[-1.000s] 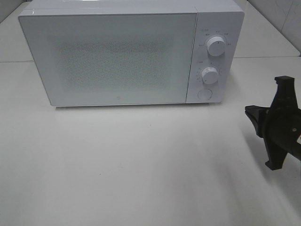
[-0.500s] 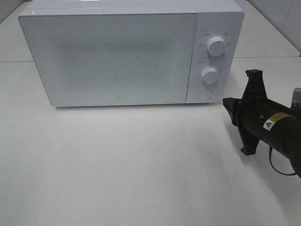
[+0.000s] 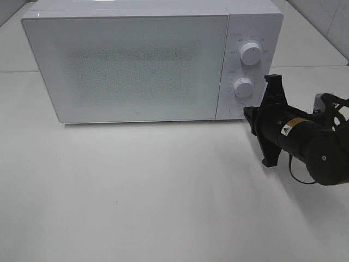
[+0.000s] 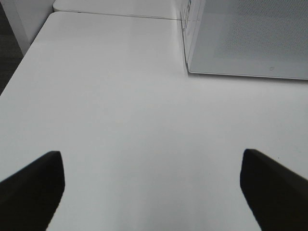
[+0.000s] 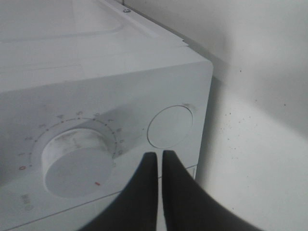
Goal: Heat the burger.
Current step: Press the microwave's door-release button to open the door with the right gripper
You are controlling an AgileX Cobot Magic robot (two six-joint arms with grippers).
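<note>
The burger is out of view in every frame. A white microwave (image 3: 136,60) stands at the back of the table with its frosted door shut. My right gripper (image 3: 246,113) is shut with nothing in it, its tips (image 5: 159,156) pointing at the control panel just below the round door button (image 5: 171,126) and beside the lower dial (image 5: 77,161). Whether the tips touch the panel I cannot tell. My left gripper (image 4: 151,163) is open and empty, hanging over bare table off the microwave's left front corner (image 4: 190,67).
Two white dials (image 3: 250,53) (image 3: 242,87) sit on the microwave's right panel. The white table (image 3: 136,191) stretches in front of the microwave. The right arm's black body (image 3: 305,142) and cable fill the right side.
The right arm has swung in from the table's right edge, leftward and toward the microwave's control panel, with its gripper staying shut. The left gripper has stayed open.
</note>
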